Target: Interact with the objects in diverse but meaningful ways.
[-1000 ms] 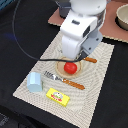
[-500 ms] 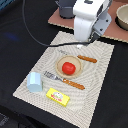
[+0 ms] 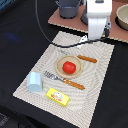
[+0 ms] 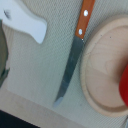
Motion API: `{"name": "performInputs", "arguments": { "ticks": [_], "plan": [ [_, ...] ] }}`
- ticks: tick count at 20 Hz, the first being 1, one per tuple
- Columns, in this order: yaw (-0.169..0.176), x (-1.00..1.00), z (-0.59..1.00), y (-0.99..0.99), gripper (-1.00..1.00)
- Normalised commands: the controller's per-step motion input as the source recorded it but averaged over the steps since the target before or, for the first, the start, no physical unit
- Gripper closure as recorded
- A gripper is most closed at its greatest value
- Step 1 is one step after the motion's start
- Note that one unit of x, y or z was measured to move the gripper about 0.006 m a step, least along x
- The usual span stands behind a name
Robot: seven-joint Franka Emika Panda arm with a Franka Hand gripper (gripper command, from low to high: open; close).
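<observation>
the gripper (image 3: 96, 35) hangs above the far edge of the woven placemat (image 3: 100, 75), and whether its jaws are apart or together cannot be told; nothing shows held in it. just below it lies the wooden-handled knife (image 4: 72, 55), blade alongside the round beige plate (image 4: 105, 75), which sits a little nearer the camera than the gripper. the red tomato (image 3: 69, 67) rests in the middle of that plate. beyond the plate from the gripper lies the fork (image 3: 64, 80), then the pale blue cup (image 3: 35, 81) and the flat yellow packet (image 3: 57, 96), both well apart from it at the mat's opposite edge. judging by this, the tomato is set on the plate and the cup and packet are not yet handled.
</observation>
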Motion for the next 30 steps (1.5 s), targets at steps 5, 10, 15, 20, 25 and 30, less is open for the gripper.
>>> {"name": "performInputs", "arguments": {
  "ticks": [5,10,15,20,25,30],
  "plan": [
    [0.159,-0.42,-0.28,0.37,-1.0],
    [0.119,-0.34,-0.17,0.46,-1.0],
    [0.105,-0.23,-0.15,0.49,-1.0],
    [0.074,-0.02,-0.22,0.32,-1.0],
    [0.02,0.02,-0.27,0.04,-1.0],
    [0.035,-0.11,-0.36,0.02,-1.0]
  ]
}}
